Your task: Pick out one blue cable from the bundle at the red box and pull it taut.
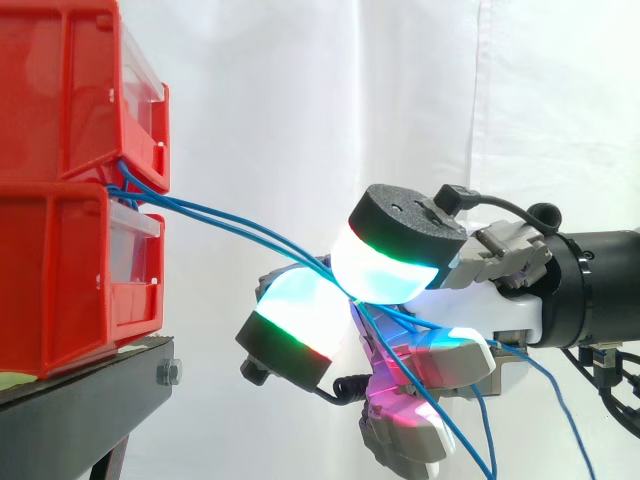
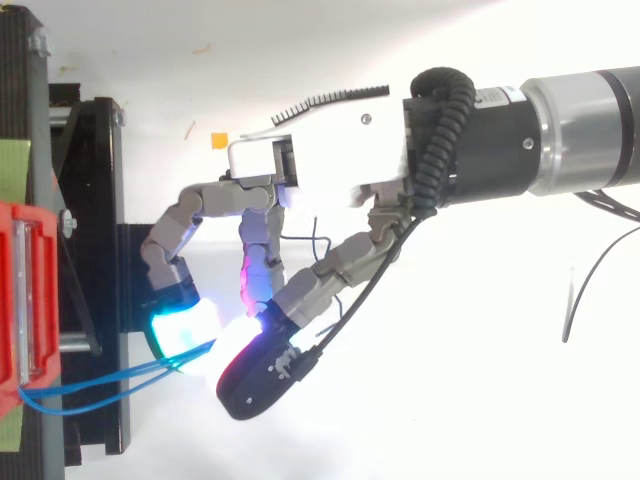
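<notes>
Two red bins point(image 1: 60, 100) are stacked at the left, seen from above as a red edge point(image 2: 15, 300). Blue cable strands point(image 1: 230, 222) leave the gap between the bins and run down to the right in a fairly straight line, about a bin's width, to my hand point(image 1: 505, 310). The hand's fingers are curled, and two glowing fingertips point(image 1: 385, 265) close on the strands from above and below. Behind the hand the blue cable hangs loose point(image 1: 480, 430). From above, the strands point(image 2: 100, 385) meet the cyan pad point(image 2: 180, 325) of the hand point(image 2: 330, 165).
The bins rest on a black stand point(image 1: 90, 400) with a bolt at its front edge. A white curtain point(image 1: 300, 100) hangs behind. Below the hand in the top view lies a white floor with a small orange mark point(image 2: 217, 140).
</notes>
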